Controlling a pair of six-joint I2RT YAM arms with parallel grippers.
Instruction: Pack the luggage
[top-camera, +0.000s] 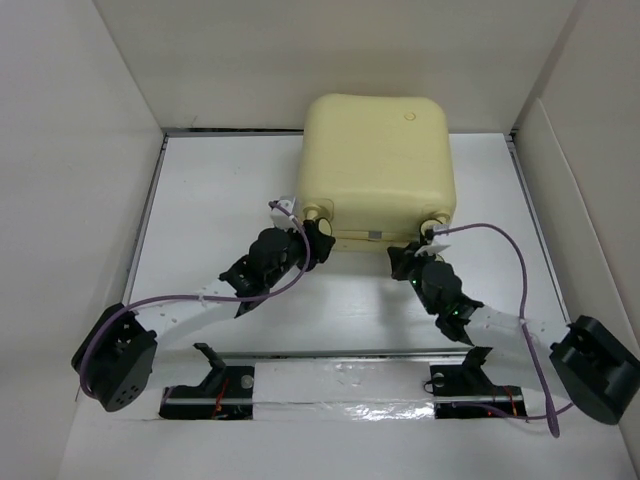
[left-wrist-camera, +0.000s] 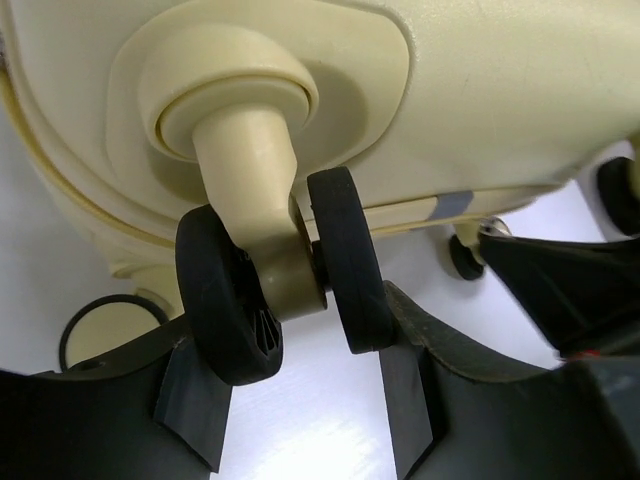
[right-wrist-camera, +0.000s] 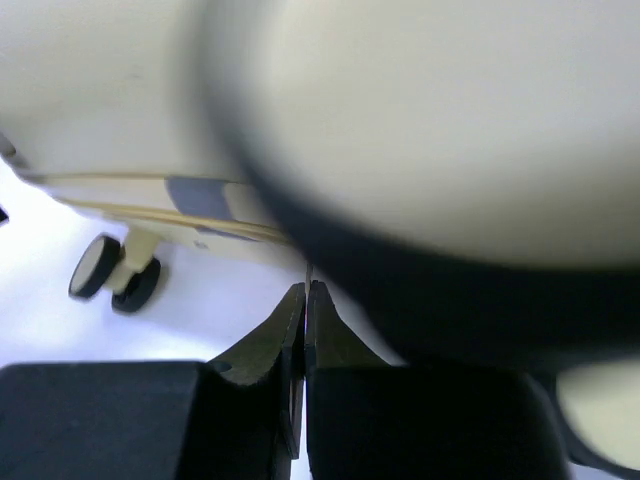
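The luggage (top-camera: 375, 160), a pale yellow hard-shell suitcase, lies closed at the back middle of the table with its wheels facing the arms. My left gripper (top-camera: 318, 238) is at its left wheel. In the left wrist view my left gripper (left-wrist-camera: 290, 335) has its fingers against the outer sides of the black double wheel (left-wrist-camera: 345, 260) on its yellow stem. My right gripper (top-camera: 402, 262) sits just below the right wheel (top-camera: 432, 224). In the right wrist view my right gripper (right-wrist-camera: 306, 290) is shut, with a thin pale sliver at its tips, under the blurred shell (right-wrist-camera: 430, 140).
White walls (top-camera: 90, 130) box in the table on the left, back and right. A metal rail (top-camera: 340, 385) with black mounts runs along the near edge. Purple cables (top-camera: 505, 245) loop off both arms. Another suitcase wheel (right-wrist-camera: 115, 272) shows at the left of the right wrist view.
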